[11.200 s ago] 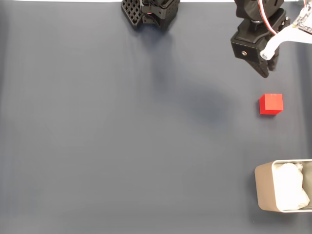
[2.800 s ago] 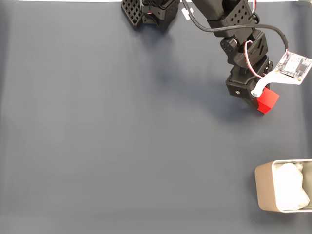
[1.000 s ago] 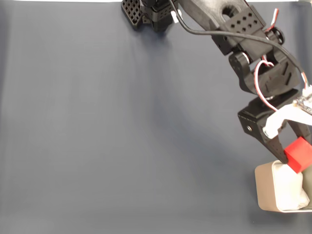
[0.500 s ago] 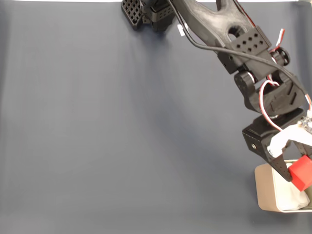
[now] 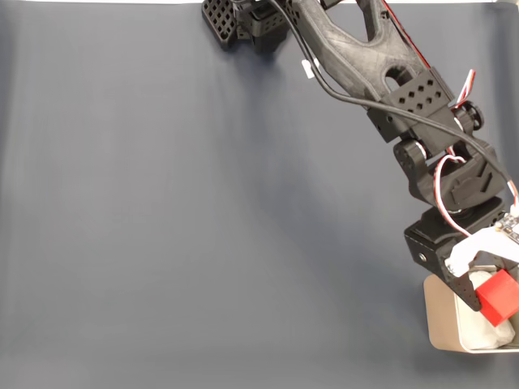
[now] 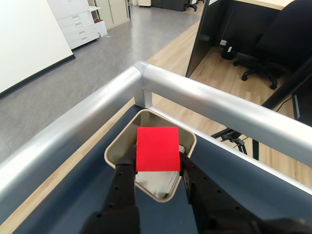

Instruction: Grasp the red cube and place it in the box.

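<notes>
The red cube (image 5: 497, 296) hangs over the beige box (image 5: 438, 312) at the lower right of the fixed view, with my gripper (image 5: 486, 301) shut on it. White padding (image 5: 495, 334) shows inside the box under the cube. In the wrist view the red cube (image 6: 157, 148) sits clamped between my two black fingers (image 6: 125, 174), directly above the open box (image 6: 116, 150), whose inside it mostly hides.
The dark grey mat (image 5: 203, 227) covers the table. My arm's base (image 5: 243, 20) stands at the top edge of the fixed view. In the wrist view a silver metal rail (image 6: 204, 102) frames the table corner just beyond the box, with office floor past it.
Over the earlier frames my gripper closed on the cube and carried it down the fixed view to the box. In the last half second it moved slightly lower over the box.
</notes>
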`<state>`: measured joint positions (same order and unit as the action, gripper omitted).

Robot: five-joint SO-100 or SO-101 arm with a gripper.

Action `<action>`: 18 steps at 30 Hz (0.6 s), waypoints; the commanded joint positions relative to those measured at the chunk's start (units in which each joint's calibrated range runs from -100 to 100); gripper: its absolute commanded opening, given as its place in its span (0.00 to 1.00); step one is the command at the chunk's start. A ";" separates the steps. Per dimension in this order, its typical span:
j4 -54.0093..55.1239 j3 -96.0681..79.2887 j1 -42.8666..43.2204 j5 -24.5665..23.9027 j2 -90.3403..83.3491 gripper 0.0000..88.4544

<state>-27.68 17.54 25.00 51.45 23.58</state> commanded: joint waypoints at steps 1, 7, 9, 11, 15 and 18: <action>-0.18 3.99 -0.14 0.49 0.25 0.10; -0.18 4.90 0.07 0.00 1.90 0.10; -0.18 5.00 0.14 -0.05 2.33 0.10; -0.18 5.18 0.14 -0.10 2.59 0.10; -0.18 5.45 0.14 -0.05 2.94 0.10; -0.18 6.09 0.14 0.00 3.46 0.10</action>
<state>-27.68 19.89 25.00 51.55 27.66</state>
